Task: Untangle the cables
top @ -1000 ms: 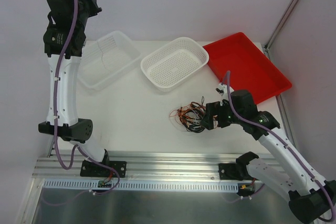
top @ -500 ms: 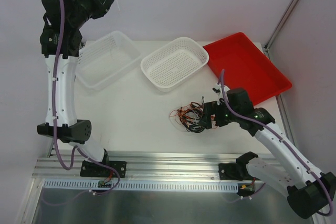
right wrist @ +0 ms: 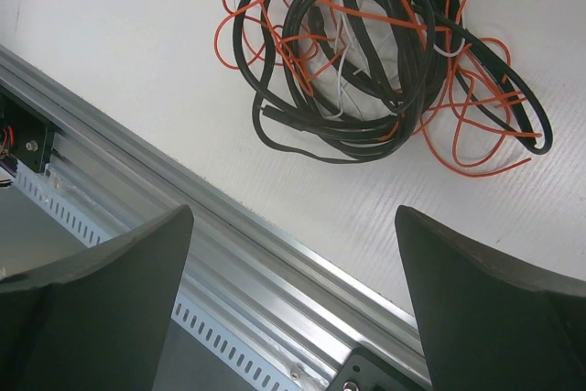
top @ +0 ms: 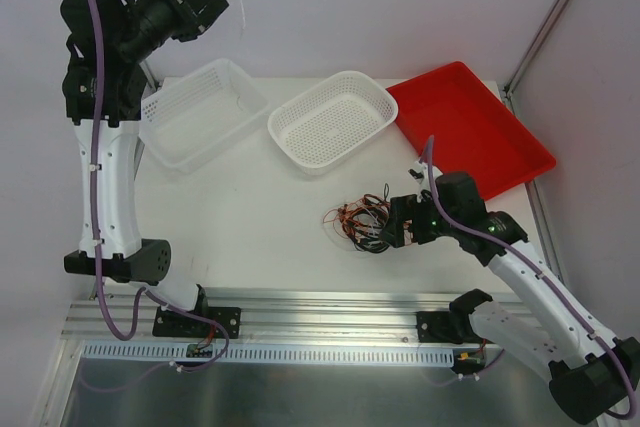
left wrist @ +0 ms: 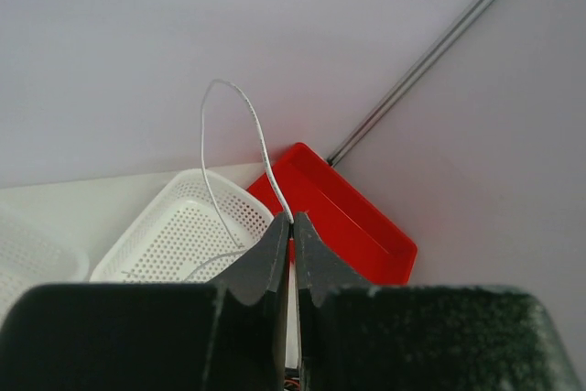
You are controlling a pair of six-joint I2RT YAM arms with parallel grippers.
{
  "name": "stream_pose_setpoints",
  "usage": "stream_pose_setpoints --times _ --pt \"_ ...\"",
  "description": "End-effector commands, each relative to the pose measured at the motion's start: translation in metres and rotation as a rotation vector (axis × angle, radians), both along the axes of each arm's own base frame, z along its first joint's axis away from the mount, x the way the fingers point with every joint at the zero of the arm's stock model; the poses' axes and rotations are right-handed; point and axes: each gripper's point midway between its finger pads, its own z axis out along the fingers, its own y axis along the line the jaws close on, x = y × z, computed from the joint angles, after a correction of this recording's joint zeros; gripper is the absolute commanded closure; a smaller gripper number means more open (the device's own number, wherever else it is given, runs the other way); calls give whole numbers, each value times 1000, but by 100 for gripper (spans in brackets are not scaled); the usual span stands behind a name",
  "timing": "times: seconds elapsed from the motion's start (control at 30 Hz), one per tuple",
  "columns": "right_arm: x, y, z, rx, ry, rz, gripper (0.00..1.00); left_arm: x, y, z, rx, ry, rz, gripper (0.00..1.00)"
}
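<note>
Now we are swinging our left pincer (left wrist: 293,219) higher near the basket (top: 250,87), pinching one freed white wire (left wrist: 245,121), while our right pincer (right wrist: 293,215), spread wide, is hovering just beside the tangle (right wrist: 385,52) lying on the bench (top: 250,207); one cable is coming clear, and several are waiting.
</note>
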Motion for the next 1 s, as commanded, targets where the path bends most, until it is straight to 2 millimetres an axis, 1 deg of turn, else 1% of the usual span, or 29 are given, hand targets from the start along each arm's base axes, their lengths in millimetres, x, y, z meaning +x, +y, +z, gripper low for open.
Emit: stream_pose_setpoints --times 0.0,0.07,0.1,0.17,0.33,0.4,0.5,0.57,0.67,0.7,0.73,0.8,0.87,0.9,0.97 --pt "2 4 7 32 -22 -6 3 -24 1 38 -4 -129 -3 100" --pt "2 4 7 31 -19 -6 3 -29 -3 44 -22 -138 -32 100" --pt "2 4 6 28 -18 -5 3 -35 -8 52 -27 -162 -67 100" --pt "2 4 6 30 -19 -8 3 -35 -9 55 -31 -178 -69 100" --pt "2 4 4 29 -16 -3 3 -16 13 60 4 -225 82 100" --pt "2 4 4 24 -16 -2 3 -11 19 62 14 -238 117 100" --pt "2 3 2 17 -14 4 3 -2 28 67 17 -267 175 100" --pt "3 4 3 13 -14 9 3 4 37 72 28 -298 235 100" --pt "3 5 6 20 -19 10 3 18 50 71 46 -312 306 100" --pt "3 5 6 20 -19 12 3 22 53 70 51 -312 320 100" --pt "3 5 6 19 -18 10 3 30 55 65 64 -304 332 100" --pt "2 3 6 11 -21 10 3 41 65 58 80 -292 377 100" --pt "2 1 5 2 -22 8 3 57 75 42 113 -261 423 100" --pt "0 1 4 -2 -19 14 3 63 83 37 121 -250 451 100" --pt "0 0 3 -5 -18 13 3 82 92 14 149 -203 475 100"
